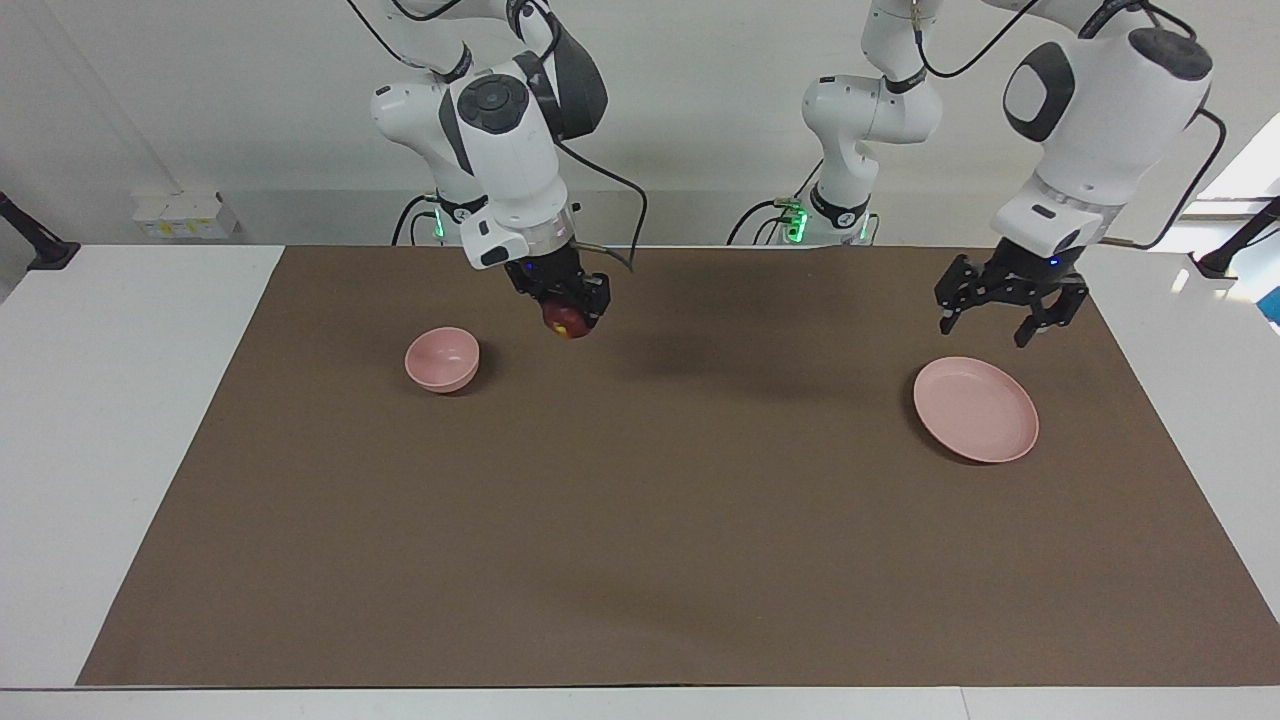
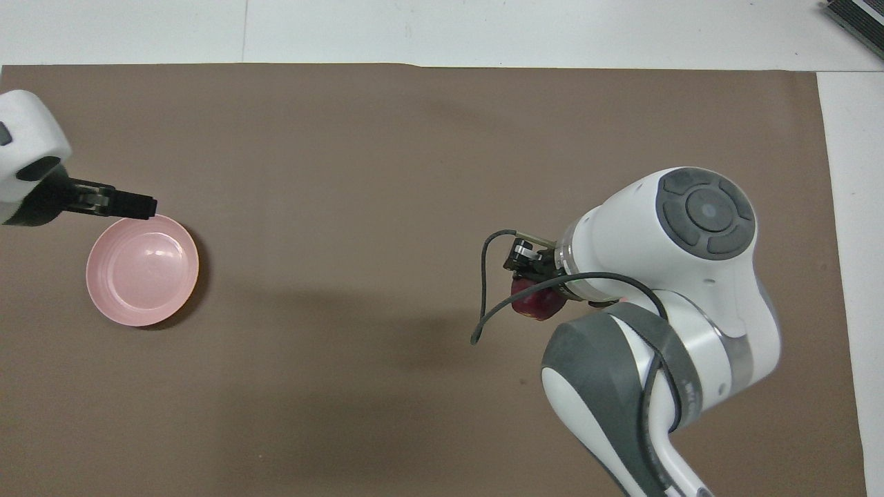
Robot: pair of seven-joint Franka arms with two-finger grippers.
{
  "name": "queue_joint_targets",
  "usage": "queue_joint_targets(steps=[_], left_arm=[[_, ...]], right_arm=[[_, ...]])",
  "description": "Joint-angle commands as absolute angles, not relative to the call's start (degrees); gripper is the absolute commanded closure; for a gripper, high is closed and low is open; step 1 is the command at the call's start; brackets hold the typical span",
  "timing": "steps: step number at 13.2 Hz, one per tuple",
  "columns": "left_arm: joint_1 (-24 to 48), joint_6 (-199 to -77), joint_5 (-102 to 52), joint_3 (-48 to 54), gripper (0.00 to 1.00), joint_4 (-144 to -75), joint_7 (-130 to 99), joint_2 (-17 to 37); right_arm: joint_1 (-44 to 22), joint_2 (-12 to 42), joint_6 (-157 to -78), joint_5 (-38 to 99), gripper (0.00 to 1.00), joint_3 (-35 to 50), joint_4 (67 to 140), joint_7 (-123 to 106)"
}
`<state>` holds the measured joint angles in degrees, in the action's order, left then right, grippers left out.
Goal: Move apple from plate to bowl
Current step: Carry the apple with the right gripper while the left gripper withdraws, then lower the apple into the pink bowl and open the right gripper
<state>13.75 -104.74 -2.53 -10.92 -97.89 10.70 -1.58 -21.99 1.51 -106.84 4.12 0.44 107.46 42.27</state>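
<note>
My right gripper (image 1: 568, 312) is shut on the dark red apple (image 1: 566, 320) and holds it in the air over the mat, beside the small pink bowl (image 1: 442, 358), toward the left arm's end. The bowl is empty. In the overhead view the apple (image 2: 537, 304) peeks out under the right wrist, and the bowl is hidden by that arm. The flat pink plate (image 1: 975, 408) lies empty toward the left arm's end and also shows in the overhead view (image 2: 141, 269). My left gripper (image 1: 985, 332) hangs open high over the plate's edge farther from the robots.
A brown mat (image 1: 640, 520) covers most of the white table (image 1: 110, 420). A small white box (image 1: 180, 215) sits at the wall past the right arm's end. A dark object (image 2: 856, 21) lies at the table's corner farthest from the robots.
</note>
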Motion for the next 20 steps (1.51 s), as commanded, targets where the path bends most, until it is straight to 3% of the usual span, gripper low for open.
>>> queue_joint_targets(steps=[1,4,8,12,14,15,16,20], left_arm=[[8.6,-95.4,-0.8,-10.7,0.0,-89.9,11.1,-1.5],[5.5,-87.6,-0.8,-11.3,0.0,-84.6,13.3,-1.5],[3.1,-83.3,-1.3,-11.0,0.0,-80.3,14.5,-0.8],[3.8,-83.1,-2.2,-10.5,0.0,-80.2,14.3,-1.6],[3.8,-82.4,-2.1,-10.2,0.0,-81.4,14.2,-2.6],[3.8,-82.2,-2.1,-10.2,0.0,-81.6,14.0,-3.1],[3.5,-81.2,-2.1,-10.3,0.0,-81.9,13.9,-3.3],[3.1,-79.4,-2.0,-10.4,0.0,-82.0,13.9,-3.5]], right_arm=[[-18.6,-2.0,-105.2,-2.9,0.76,1.0,111.9,32.5],[-11.3,-4.2,-106.9,-3.5,0.77,1.1,117.1,19.7],[-2.4,-6.9,-116.7,-3.3,0.77,1.1,127.2,5.9],[-1.4,-8.6,-124.6,-2.5,0.77,1.1,137.9,3.8],[-1.4,-8.0,-132.9,-2.5,0.77,1.1,143.9,3.9],[-1.4,-7.2,-133.1,-2.5,0.64,1.1,144.1,3.9],[-1.6,-7.1,-132.6,-2.5,0.01,1.1,143.8,4.0],[-2.4,-7.3,-122.0,-2.5,0.0,1.1,134.7,4.0]])
